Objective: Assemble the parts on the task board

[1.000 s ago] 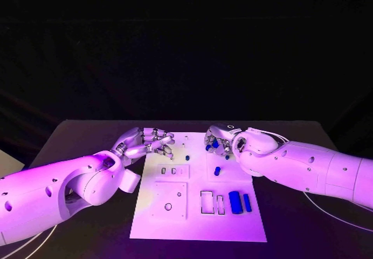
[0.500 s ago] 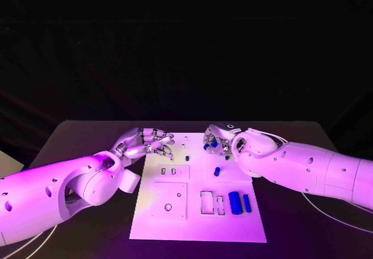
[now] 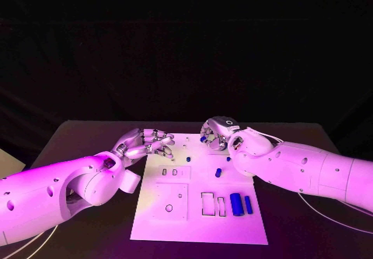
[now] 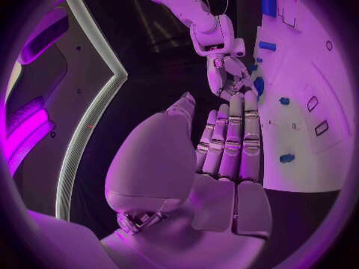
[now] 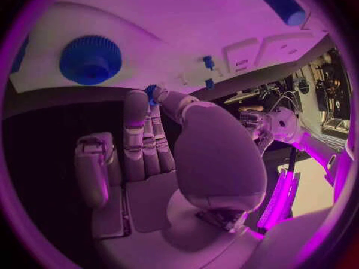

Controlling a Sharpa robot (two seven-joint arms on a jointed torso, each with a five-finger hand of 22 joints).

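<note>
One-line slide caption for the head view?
Right hand pinches a small blue part low over the task board; left hand hovers at its edge.

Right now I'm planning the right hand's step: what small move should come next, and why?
Probably carry it toward an open seat and lower it. The right hand is low over the far end of the task board, pinching a small blue part at its fingertips, so that part is not yet seated.

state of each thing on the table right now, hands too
left hand: fingers curled, holding nothing, at the task board's left edge
right hand: pinching a small blue part, low over the board's far end
task board: flat on the table
two blue cylinders: lying side by side on the board
blue gear: on the board, untouched
</note>
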